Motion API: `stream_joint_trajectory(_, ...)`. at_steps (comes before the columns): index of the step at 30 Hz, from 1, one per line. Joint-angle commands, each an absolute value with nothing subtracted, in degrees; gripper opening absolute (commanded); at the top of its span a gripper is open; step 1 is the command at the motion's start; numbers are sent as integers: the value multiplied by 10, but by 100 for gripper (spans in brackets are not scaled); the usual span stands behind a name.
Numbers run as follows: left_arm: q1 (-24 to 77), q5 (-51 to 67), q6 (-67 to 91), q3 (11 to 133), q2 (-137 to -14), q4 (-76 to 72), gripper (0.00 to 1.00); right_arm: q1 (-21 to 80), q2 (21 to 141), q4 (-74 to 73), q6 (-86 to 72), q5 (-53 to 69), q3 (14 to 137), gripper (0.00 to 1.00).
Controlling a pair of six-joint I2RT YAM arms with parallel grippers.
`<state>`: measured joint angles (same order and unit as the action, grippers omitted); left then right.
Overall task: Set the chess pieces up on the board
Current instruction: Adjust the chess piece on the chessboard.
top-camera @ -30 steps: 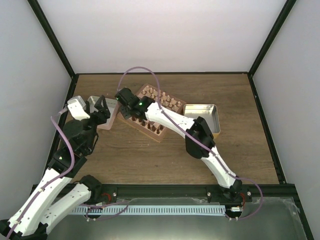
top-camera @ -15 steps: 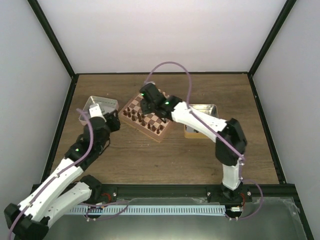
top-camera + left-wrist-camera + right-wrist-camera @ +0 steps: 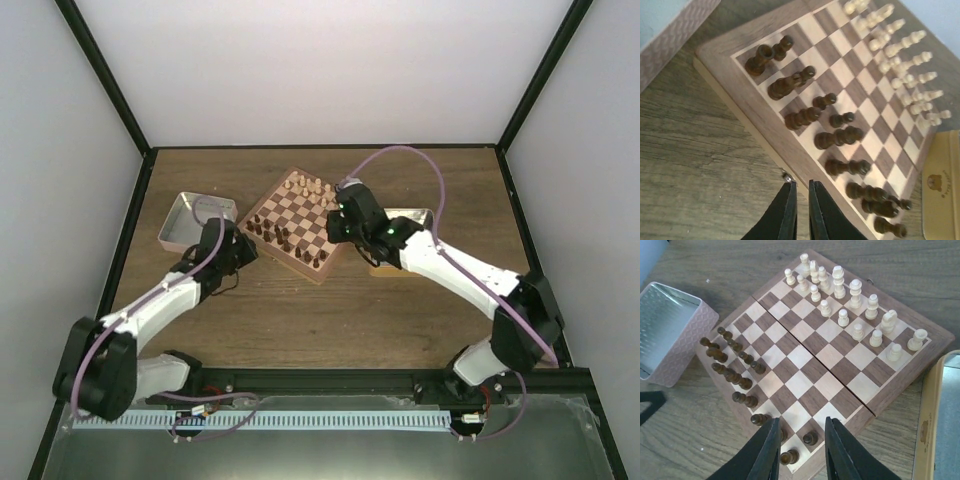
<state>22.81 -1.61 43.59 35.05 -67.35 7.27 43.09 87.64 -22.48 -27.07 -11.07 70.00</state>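
Left gripper is clenched empty, board just right of it; right gripper hangs open, chess pieces to its left.

No legible text, number or brand name appears in any view. The only marking is a small emblem on the side wall of the yellow tin, visible in the left wrist view. It resembles a bear's head above one line of lettering. The lettering is too small and blurred to read.
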Motion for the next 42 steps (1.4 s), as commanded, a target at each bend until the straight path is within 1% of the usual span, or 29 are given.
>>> stream_joint_trajectory(1,186,81,453,370,-748,9,8,428,810,-152,-284,-96,657,27)
stream_joint_trajectory(8,158,120,453,396,-832,-22,6,428,786,-140,-284,-100,623,27)
stream_joint_trajectory(17,145,139,448,417,-889,-42,4,427,787,-140,-285,-108,617,26)
stream_joint_trajectory(32,146,122,429,430,-942,-50,4,428,793,-150,-290,-119,621,26)
stream_joint_trajectory(42,147,136,427,434,-960,-62,4,428,797,-157,-293,-128,621,26)
